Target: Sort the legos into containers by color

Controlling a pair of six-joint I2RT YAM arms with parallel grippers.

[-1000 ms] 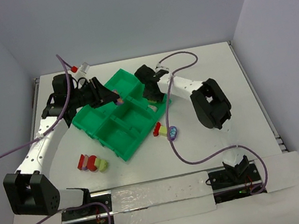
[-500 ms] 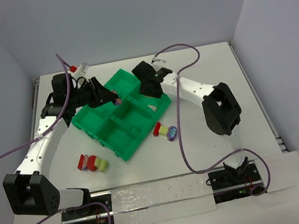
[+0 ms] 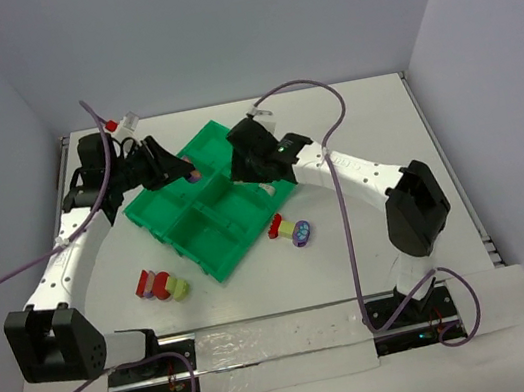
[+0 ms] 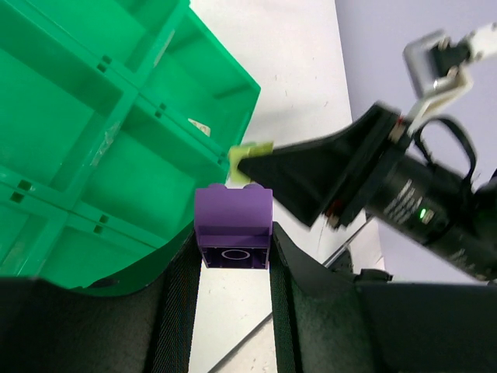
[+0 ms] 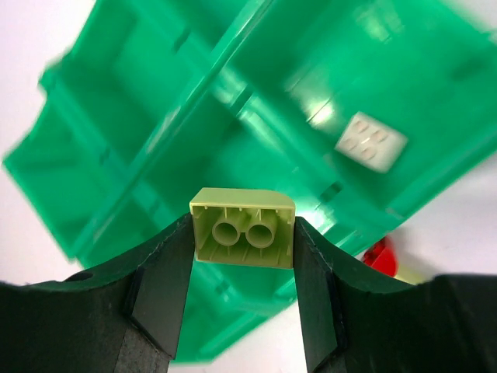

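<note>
Here the left hand [image 4: 231, 268] is clamped on a purple lego [image 4: 233, 221] and the right hand [image 5: 242, 268] on a yellow-green lego [image 5: 243, 225], both above the green tray's [image 3: 211, 237] far side; loose legos [image 3: 161, 286] lie on the desk [image 3: 360, 118] near it

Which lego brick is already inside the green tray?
Only the white brick, in a tray compartment. The purple brick and yellow-green brick are held aloft; the loose bricks lie on the table.
</note>
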